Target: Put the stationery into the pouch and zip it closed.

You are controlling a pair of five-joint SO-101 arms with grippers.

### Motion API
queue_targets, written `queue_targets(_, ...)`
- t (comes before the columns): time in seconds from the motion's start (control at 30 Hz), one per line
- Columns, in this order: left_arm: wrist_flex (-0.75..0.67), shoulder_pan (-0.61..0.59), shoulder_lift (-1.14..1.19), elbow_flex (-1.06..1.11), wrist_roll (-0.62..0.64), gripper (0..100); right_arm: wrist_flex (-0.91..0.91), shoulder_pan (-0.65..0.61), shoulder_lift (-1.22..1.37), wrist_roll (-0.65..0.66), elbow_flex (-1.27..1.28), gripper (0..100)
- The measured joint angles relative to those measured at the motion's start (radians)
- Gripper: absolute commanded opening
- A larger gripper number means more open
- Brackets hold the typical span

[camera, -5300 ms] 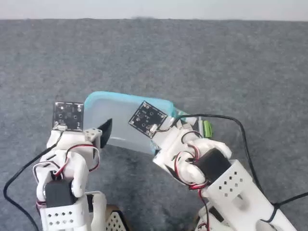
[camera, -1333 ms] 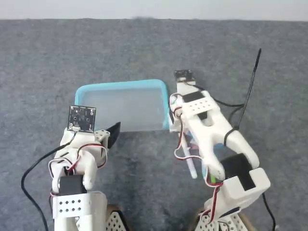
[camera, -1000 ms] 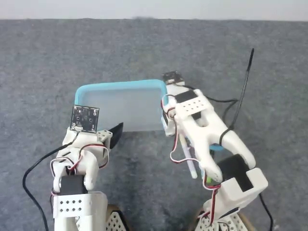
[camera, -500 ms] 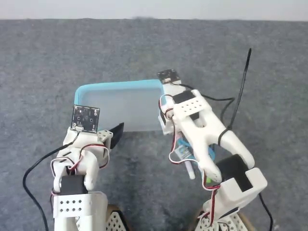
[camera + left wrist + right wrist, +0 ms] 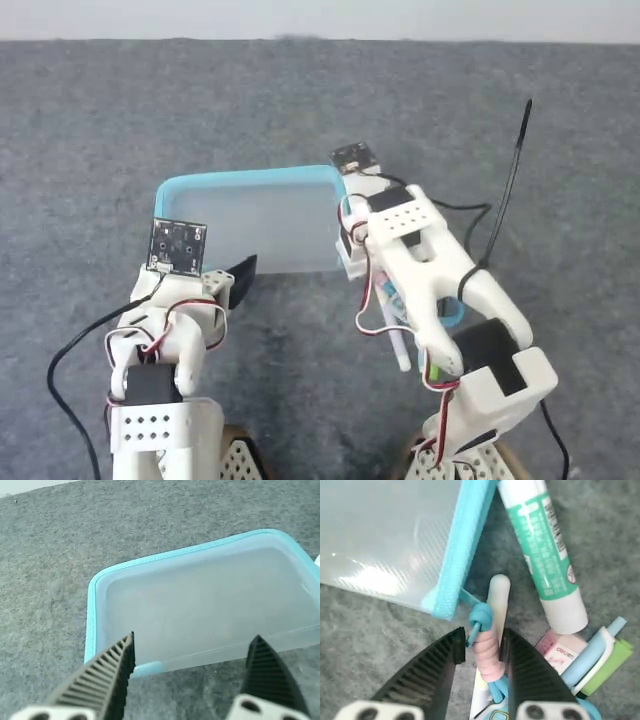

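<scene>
1. The left pincer is standing wide open and holding nothing; it is hanging over the near long edge of the pouch, which is lying flat on the grey table and stretching away ahead of both tips; a pale blue tab on that edge is sitting just beside one finger.
2. The right pincer is showing only a narrow gap between its jaws and is clamping nothing that I can make out; it is sitting at the pouch's short end, by the corner where the teal zip band is finishing.
3. The blue bead on the zip pull's cord is lying just ahead of the right pincer's tips; the cord's pink coil, lying over a white pen, is running lengthwise through the gap between the jaws; whether the jaws are touching it, I cannot tell.
4. The glue stick is lying outside the pouch, ahead of the right pincer and just beside the pen's tip.
5. An eraser, a blue marker and a green marker are lying bunched together just beside the right pincer's outer jaw, on the side away from the pouch.
6. Seen from the high view, the two pincers are sitting well apart, one at each end of the pouch's near edge.
</scene>
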Motion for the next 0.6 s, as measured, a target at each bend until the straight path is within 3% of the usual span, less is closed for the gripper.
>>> queue_targets(0.6, 0.0, 0.003, 0.0, 0.028, 0.0, 33, 0.057, 0.003, -0.021, 0.0, -0.002, 0.6)
